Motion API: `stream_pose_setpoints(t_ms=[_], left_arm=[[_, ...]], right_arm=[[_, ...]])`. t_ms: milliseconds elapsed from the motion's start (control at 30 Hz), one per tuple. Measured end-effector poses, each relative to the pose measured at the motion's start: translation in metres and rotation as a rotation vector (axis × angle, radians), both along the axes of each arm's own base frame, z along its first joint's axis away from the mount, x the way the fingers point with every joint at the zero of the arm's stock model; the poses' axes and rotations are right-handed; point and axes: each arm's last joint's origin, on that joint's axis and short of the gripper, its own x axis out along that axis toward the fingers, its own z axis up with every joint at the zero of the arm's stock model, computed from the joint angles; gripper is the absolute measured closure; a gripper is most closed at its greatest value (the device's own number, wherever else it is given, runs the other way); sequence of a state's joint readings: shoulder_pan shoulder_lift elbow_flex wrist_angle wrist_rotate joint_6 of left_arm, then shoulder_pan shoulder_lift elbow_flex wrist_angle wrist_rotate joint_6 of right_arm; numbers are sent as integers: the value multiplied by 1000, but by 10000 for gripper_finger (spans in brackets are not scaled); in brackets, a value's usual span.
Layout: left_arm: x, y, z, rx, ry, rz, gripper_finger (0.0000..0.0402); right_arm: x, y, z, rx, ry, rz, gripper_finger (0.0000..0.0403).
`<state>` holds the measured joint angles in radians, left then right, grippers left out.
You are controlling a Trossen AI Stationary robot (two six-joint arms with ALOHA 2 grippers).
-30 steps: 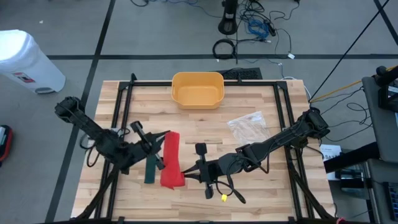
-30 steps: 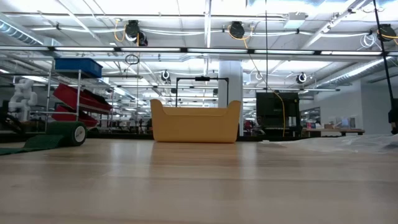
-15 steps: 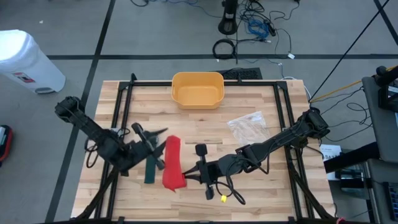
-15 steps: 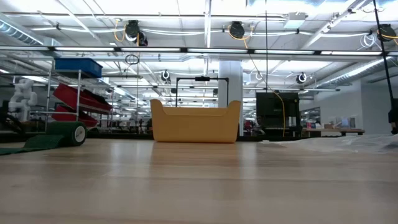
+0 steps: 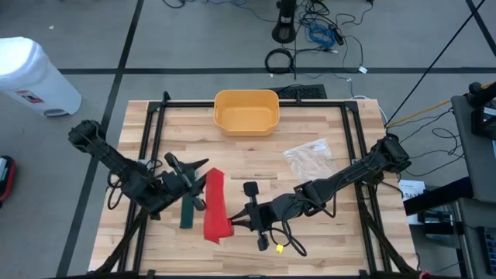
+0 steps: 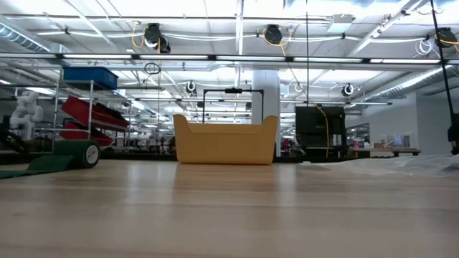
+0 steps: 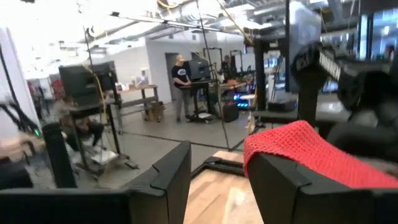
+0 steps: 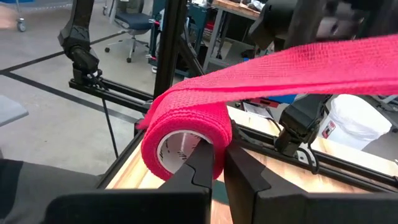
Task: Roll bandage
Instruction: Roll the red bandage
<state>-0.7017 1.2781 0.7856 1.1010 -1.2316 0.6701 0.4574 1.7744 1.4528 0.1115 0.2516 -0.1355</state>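
No writing can be read anywhere. The red bandage (image 5: 214, 204) lies as a partly unrolled mesh strip at the lower centre of the high view, its roll end pinched by the closed right gripper (image 5: 235, 224). The left gripper (image 5: 194, 164), jaws apart and empty, reaches in high above the table from the left to the strip's free end.

wooden table (image 5: 256, 151) with yellow bin (image 5: 246, 111), plastic bag (image 5: 310, 159)

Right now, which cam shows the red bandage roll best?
Right wrist view: the red bandage roll fills the frame, cardboard core visible, pinched by the right gripper. High view shows the roll small with its strip running up toward the open left gripper. Left wrist shows only strip. Low view: nothing.
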Motion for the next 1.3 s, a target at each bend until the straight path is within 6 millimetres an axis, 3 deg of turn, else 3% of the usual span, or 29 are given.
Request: stream_pose_setpoints(t_ms=[200, 433, 700, 1033, 1300], left_arm=[[0, -7, -7, 141, 139, 15, 219], [-3, -5, -11, 224, 329, 179, 172], [-9, -16, -17, 359, 442, 157, 162], [-23, -34, -16, 378, 398, 39, 150], [-13, -22, -15, 368, 420, 114, 144]], right_arm=[[-2, 5, 0, 0, 2, 11, 387], [-4, 8, -1, 9, 6, 14, 387], [-6, 12, -2, 37, 21, 20, 387], [-10, 21, -1, 38, 21, 44, 387], [-10, 21, -1, 58, 26, 54, 387]])
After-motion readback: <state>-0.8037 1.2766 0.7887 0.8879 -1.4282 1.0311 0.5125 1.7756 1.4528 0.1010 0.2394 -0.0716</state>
